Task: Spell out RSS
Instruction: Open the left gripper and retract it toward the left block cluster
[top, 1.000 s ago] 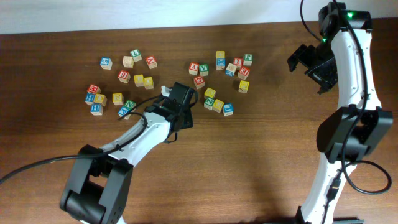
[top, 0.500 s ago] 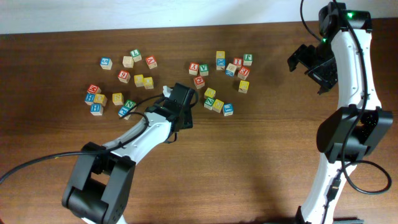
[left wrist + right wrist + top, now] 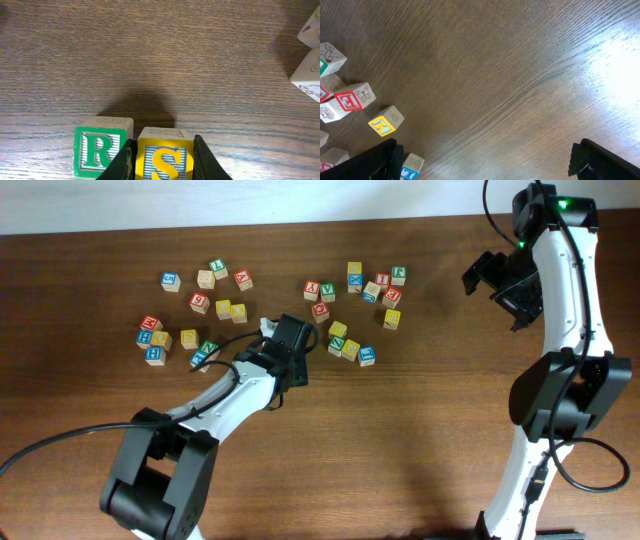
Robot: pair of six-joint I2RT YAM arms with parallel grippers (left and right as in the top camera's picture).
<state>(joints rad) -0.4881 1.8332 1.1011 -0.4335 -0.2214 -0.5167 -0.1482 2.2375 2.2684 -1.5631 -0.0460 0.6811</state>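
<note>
My left gripper [image 3: 163, 150] is narrowed onto the S cube [image 3: 164, 159], one finger on each side of its yellow face. The R cube [image 3: 100, 150], white-faced with a green letter and border, stands just to the left of it on the bench [image 3: 160, 60], its letter upright toward my wrist camera. The left finger overlaps the R cube's right edge, so I cannot tell whether the two cubes touch. The frame cuts off both cubes at the bottom, and I can't say whether the S cube rests on the wood or hangs just above it.

From overhead, the left gripper [image 3: 268, 330] sits between a left group of cubes [image 3: 222, 308] and a right group of cubes [image 3: 350, 348], and it hides the R and S cubes beneath it. Several faces in both groups are yellow, but I can't read the letters from up there, so I cannot pick out another S.

My right gripper [image 3: 487, 150] is spread wide with nothing between its fingers, over bare wood. Overhead it [image 3: 490, 275] is well to the right of the cubes. Its wrist camera catches a few stray cubes [image 3: 385, 122] at the left edge.
</note>
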